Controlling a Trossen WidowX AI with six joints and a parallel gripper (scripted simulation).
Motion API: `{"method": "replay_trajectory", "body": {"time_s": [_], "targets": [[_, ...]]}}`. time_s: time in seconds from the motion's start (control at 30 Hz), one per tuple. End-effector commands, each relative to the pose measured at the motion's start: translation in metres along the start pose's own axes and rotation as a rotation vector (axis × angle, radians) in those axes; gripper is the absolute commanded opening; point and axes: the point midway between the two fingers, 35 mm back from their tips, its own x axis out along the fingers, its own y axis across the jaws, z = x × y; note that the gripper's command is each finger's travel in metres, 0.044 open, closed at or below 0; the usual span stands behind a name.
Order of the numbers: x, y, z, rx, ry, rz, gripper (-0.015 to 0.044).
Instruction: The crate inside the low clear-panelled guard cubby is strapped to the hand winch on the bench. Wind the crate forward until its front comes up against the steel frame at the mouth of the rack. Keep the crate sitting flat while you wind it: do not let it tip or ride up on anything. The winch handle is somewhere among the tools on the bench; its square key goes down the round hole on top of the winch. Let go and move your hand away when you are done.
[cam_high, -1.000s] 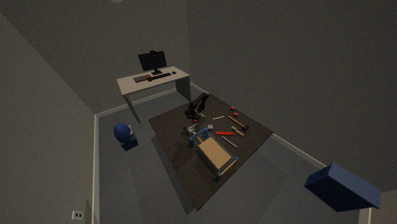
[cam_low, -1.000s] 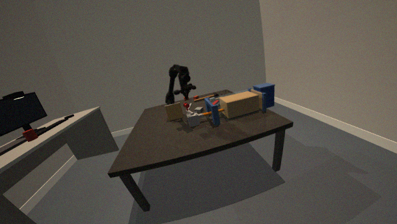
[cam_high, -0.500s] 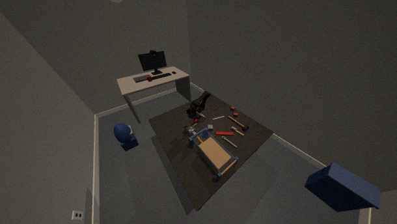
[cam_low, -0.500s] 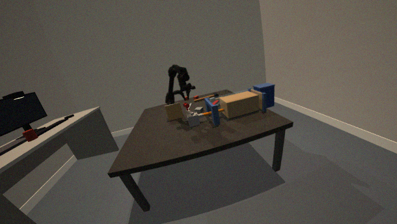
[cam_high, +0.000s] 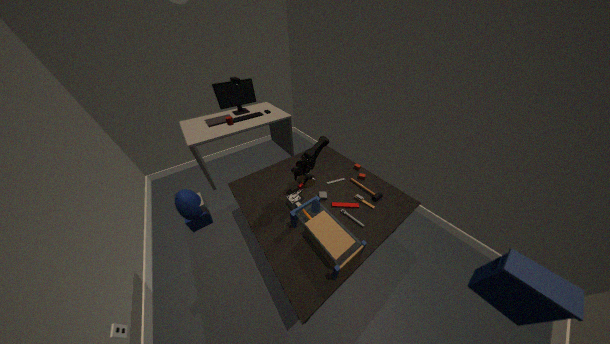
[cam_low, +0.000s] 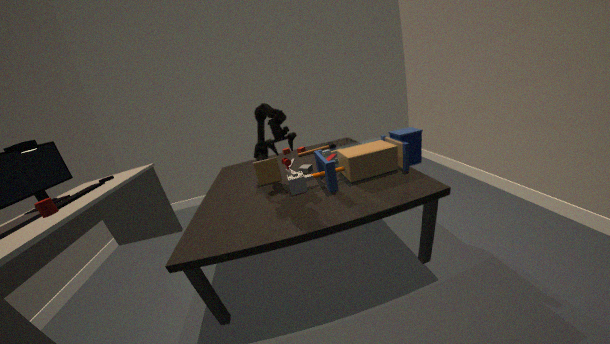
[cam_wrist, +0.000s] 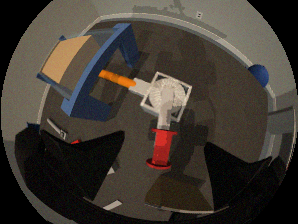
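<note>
In the wrist view, the crate (cam_wrist: 64, 59) (cam_high: 330, 234) (cam_low: 372, 159) sits behind the blue frame (cam_wrist: 95, 75) (cam_high: 305, 206) (cam_low: 327, 172), ahead and left of the gripper (cam_wrist: 166, 141) (cam_high: 303, 181) (cam_low: 284, 150). Straight ahead stands the winch (cam_wrist: 166, 95) (cam_high: 296, 198) (cam_low: 297, 184), its red-gripped handle (cam_wrist: 162, 148) (cam_high: 299, 191) (cam_low: 286, 162) between the wide-spread fingers. Winding seems in hand; the next move likely calls for lining up and closing on the grip.

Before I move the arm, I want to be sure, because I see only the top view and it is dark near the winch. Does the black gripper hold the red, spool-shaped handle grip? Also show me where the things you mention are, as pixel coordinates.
Observer: No. The wrist view shows the black gripper (cam_high: 305, 181) (cam_low: 284, 150) (cam_wrist: 166, 141) open, with the red grip (cam_high: 300, 185) (cam_low: 286, 162) (cam_wrist: 162, 147) in the gap, touched by neither finger.

Operator: Thank you. And the tan box-shaped crate, does it tip?

Observer: It does not appear so. In the exterior view, the side of the tan crate (cam_high: 331, 235) (cam_low: 370, 160) (cam_wrist: 62, 60) looks level, with no visible tilt.
</note>
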Motion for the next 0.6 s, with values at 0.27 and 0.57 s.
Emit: {"method": "replay_trajectory", "body": {"time_s": [0.27, 0.57], "targets": [[0.013, 0.000, -0.005, 0.003, -0.014, -0.004, 0.0440], [0.027, 0.000, -0.011, 0.003, -0.014, -0.004, 0.0440]]}}
